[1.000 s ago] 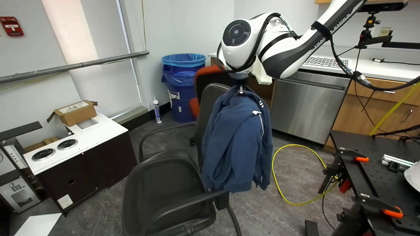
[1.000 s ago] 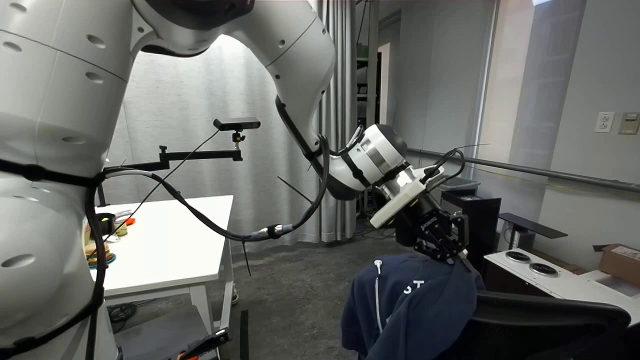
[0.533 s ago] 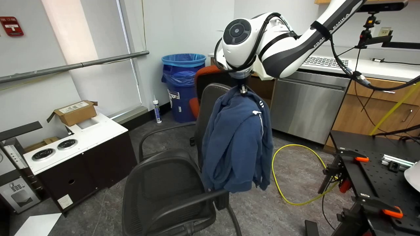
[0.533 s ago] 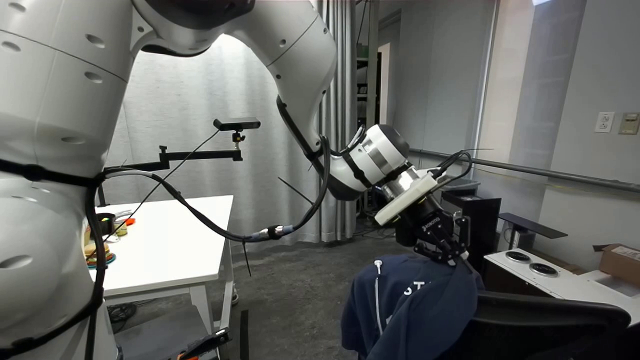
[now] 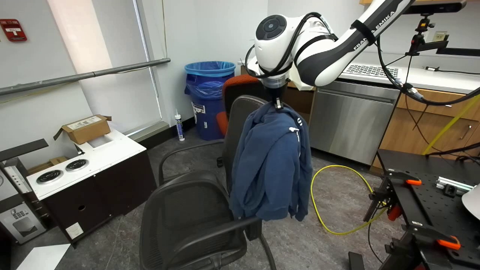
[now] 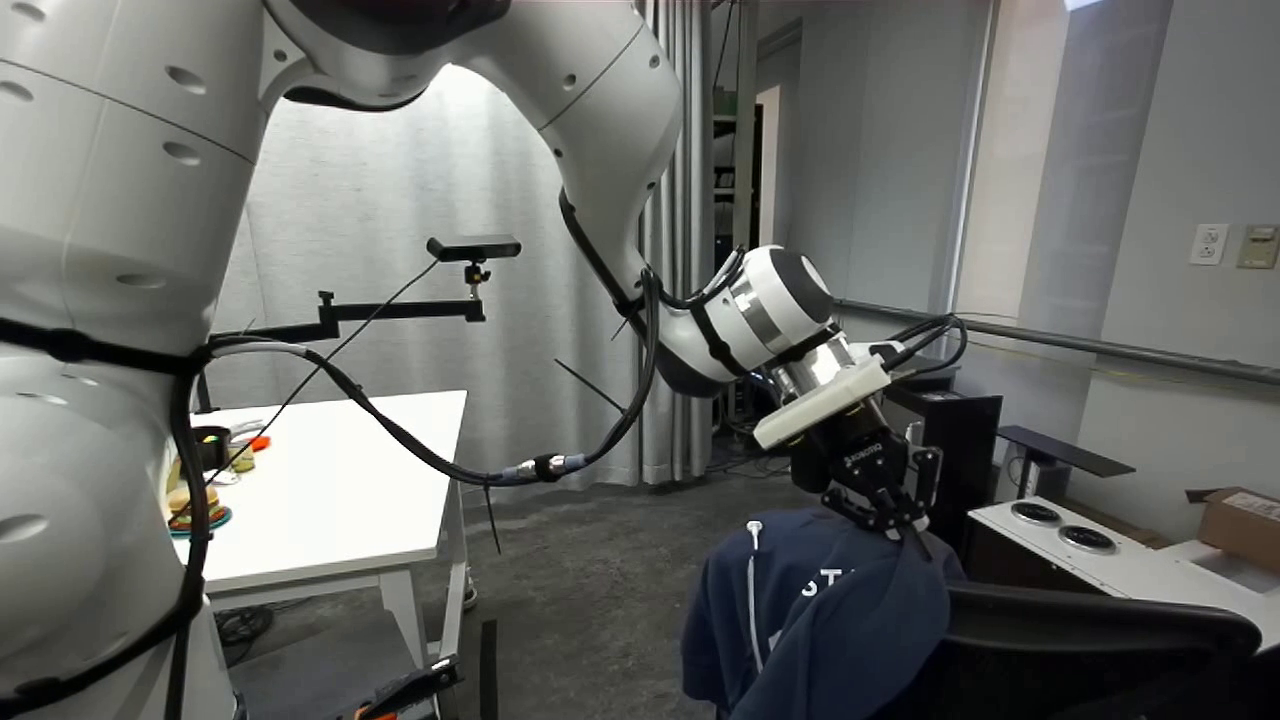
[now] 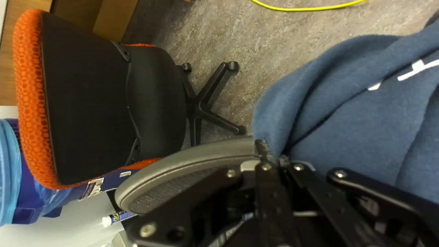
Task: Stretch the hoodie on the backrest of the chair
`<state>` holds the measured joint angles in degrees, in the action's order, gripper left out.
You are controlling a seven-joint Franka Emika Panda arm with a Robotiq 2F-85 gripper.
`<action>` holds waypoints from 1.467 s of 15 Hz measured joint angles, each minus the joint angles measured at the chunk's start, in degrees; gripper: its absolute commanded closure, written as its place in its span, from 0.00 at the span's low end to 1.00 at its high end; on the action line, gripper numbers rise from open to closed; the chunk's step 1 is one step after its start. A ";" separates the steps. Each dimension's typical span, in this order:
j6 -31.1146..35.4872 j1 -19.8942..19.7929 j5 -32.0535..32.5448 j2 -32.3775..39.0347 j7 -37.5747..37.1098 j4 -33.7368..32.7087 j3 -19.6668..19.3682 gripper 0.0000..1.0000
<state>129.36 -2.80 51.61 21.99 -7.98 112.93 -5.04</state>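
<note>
Denim-blue soft fabric hoodie, hung bunched over one side of the tall charcoal-black mesh backrest of a black office chair; part of the top rim is uncovered. The black two-finger gripper pinches a fold of the garment beside that rim. Good spreading would seem to call for a slow pull along the rim towards its uncovered part, lest the cloth slip or the chair move. Below is mottled grey flooring; beyond stand an orange-backed chair and a blue plastic bin.

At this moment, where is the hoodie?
In an exterior view, the hoodie hangs over part of the backrest, right of centre, its top in the gripper.
</note>
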 measured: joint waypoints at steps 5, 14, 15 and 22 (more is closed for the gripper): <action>0.07 -0.10 -0.79 -0.03 0.19 -0.17 -0.14 0.99; -1.06 -0.09 -0.84 -0.04 -0.43 -0.18 -0.28 0.99; -1.20 -0.08 -0.84 -0.04 -0.74 -0.19 -0.31 0.99; -3.13 0.48 0.49 -0.03 -3.92 -0.34 -0.62 0.99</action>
<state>126.23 -2.32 52.10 21.96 -11.90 112.59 -5.65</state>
